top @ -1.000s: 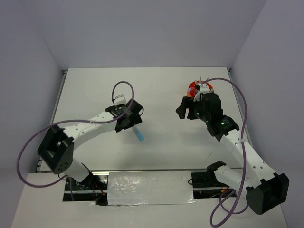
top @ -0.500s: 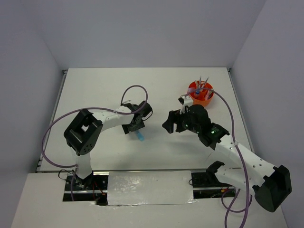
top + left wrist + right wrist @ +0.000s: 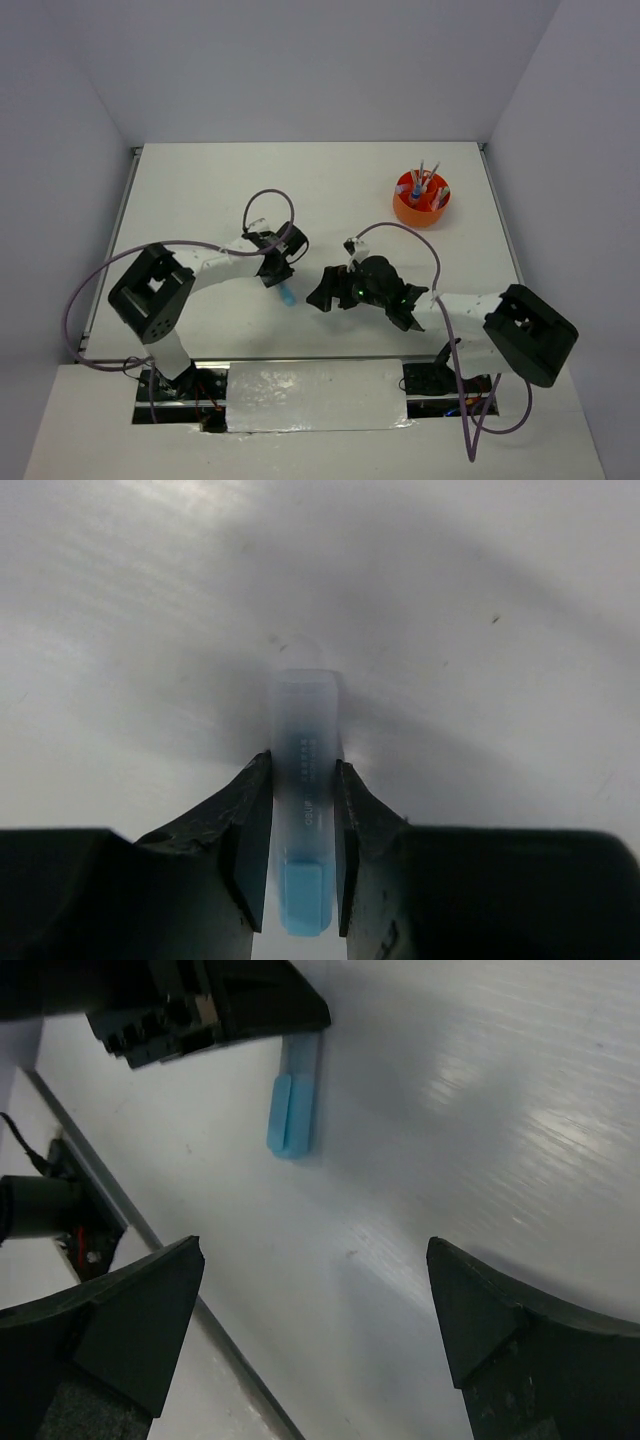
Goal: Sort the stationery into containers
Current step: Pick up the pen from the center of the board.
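White table (image 3: 200, 190); left wrist view, unlike overhead, shows left gripper (image 3: 301, 770) pinching blue marker (image 3: 304, 805); right gripper (image 3: 315, 1252) spread.

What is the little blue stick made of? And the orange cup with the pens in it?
The blue stick looks like plastic: one end is frosted and see-through, the other is solid light blue, and both look smooth. The orange cup also looks like plastic, since its colour is bright and even with a slight shine. It is too small here to be sure.

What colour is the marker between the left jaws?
The marker is light blue, partly frosted clear; it shows best in the left wrist view.
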### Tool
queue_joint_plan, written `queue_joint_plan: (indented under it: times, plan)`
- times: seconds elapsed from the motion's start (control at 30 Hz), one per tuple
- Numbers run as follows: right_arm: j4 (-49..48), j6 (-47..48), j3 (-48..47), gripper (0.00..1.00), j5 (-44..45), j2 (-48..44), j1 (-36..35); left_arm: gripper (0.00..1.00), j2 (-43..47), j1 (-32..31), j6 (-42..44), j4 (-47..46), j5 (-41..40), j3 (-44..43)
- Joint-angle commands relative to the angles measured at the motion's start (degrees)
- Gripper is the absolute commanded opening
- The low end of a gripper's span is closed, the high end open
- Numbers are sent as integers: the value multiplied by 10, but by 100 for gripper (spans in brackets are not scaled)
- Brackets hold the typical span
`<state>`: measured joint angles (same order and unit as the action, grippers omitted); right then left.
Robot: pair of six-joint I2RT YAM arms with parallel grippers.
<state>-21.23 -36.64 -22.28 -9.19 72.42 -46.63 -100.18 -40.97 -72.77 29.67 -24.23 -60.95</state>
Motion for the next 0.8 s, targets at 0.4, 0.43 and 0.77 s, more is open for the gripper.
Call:
queue_joint_plan:
  times: [0.4,0.43,0.77]
  plan:
    - [-345,-59,-34,70,-69,163,-52,0,295,-10,-62,-174,79,191]
    - [-354,-53,-40,66,-76,169,-60,0,302,-10,-65,-176,80,195]
    - [-355,-11,-83,31,-72,187,-84,0,336,-10,-69,-189,93,210]
